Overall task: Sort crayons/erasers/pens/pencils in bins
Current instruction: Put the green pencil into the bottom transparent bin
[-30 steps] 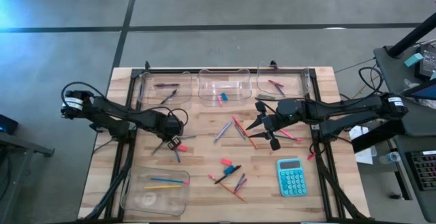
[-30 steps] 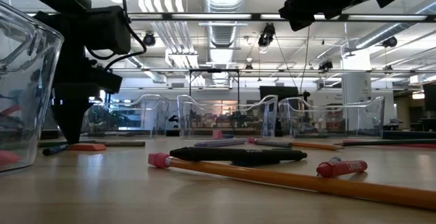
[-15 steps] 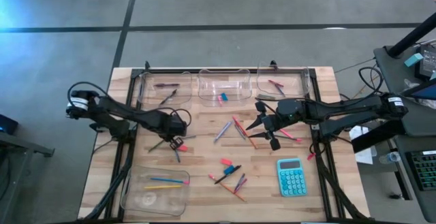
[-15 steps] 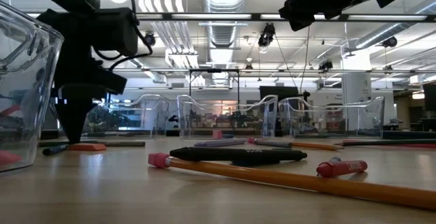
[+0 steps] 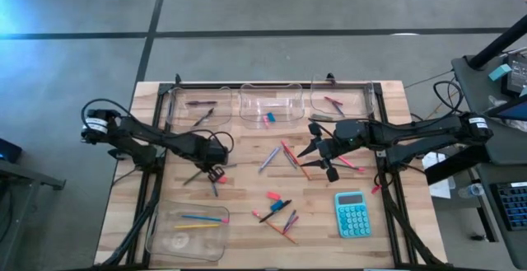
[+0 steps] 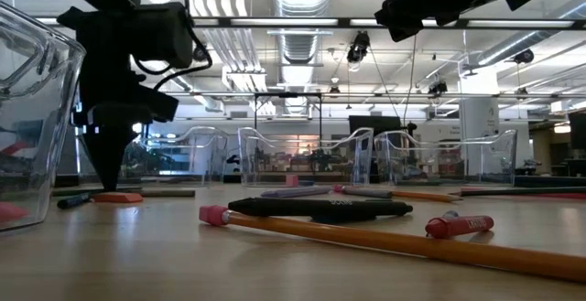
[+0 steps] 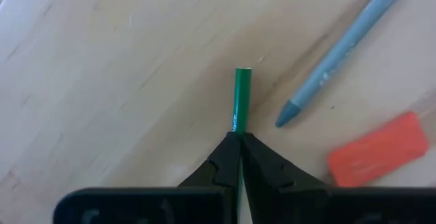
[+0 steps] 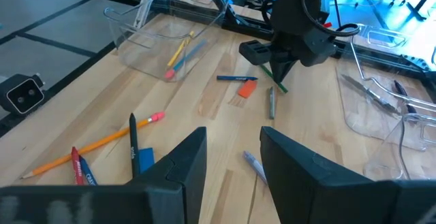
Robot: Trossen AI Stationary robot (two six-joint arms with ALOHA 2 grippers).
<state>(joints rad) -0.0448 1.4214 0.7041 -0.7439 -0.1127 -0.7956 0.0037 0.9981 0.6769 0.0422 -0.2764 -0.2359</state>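
My left gripper (image 5: 212,165) stands at the table's left middle, pointing down, shut on a green pencil (image 7: 241,100). Beside it on the wood lie an orange-red eraser (image 7: 378,149), a grey-blue stick (image 7: 340,47) and a blue stick (image 8: 235,78). My right gripper (image 5: 318,151) hovers open above the table's right middle with nothing between its fingers (image 8: 184,163). Three clear bins (image 5: 268,105) line the far edge. A fourth bin (image 5: 188,228) at the near left holds pencils. My left gripper pinches the green pencil between its two fingertips (image 7: 229,149), coming from above and pointing down. One end of the pencil (image 7: 242,74) sticks out past the fingers. Seen from the right wrist, the pencil (image 8: 281,83) slants down below the fingers; I cannot tell whether its lower end touches the table.
Loose pencils, crayons and pens lie in the table's middle (image 5: 286,154) and nearer the front (image 5: 278,209). A teal calculator (image 5: 352,213) sits at the near right. A black pen (image 6: 320,208) and an orange pencil (image 6: 366,237) lie close to the low camera.
My left gripper has risen slightly above the table and drifted a little toward the middle. The eraser and sticks beside it stay where they were.
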